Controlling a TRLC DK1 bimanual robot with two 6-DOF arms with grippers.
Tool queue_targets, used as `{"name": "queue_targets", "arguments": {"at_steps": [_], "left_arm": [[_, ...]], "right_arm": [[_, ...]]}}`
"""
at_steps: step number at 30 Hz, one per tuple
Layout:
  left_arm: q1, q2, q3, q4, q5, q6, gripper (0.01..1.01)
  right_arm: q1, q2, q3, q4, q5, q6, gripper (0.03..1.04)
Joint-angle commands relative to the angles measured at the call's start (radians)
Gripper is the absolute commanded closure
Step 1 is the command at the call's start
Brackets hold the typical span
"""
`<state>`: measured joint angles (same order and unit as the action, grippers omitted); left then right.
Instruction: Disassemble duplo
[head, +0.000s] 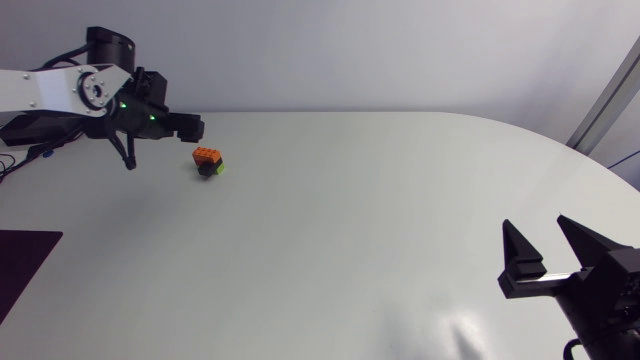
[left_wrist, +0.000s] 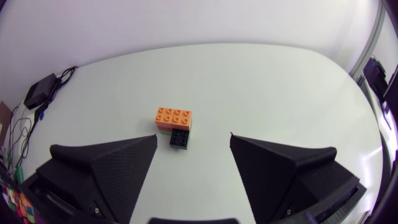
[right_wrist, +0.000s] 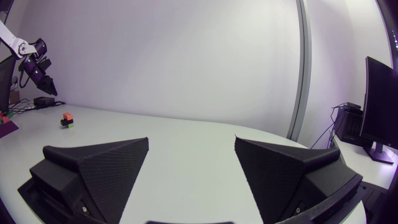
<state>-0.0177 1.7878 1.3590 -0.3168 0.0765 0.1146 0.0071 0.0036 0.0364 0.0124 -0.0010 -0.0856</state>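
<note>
Light over the table (head: 380, 200) is bright and even. It is soft and appears to come from above, and no shadow has a hard edge. The duplo (head: 208, 160) throws only a small dark patch at its base. A faint, wide shade lies on the table under the left arm (head: 60, 90), and two green lamps glow on that arm. A pale streak of sheen marks the table beside the right gripper (head: 537, 225). The matte fingers (left_wrist: 106, 168) of the left gripper (left_wrist: 193, 135) take no glare, and their grain shows. In both wrist views the table edge bows strongly toward the sides. From the right wrist the duplo is too small to show detail.
</note>
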Motion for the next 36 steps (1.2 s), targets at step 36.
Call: {"name": "queue_targets", "arguments": {"at_steps": [36], "left_arm": [[0.013,0.55,0.422,-0.139,-0.052,0.16,0.359]], "right_arm": [[0.011,-0.005,-0.036,-0.025,-0.007,0.02,0.07]]}}
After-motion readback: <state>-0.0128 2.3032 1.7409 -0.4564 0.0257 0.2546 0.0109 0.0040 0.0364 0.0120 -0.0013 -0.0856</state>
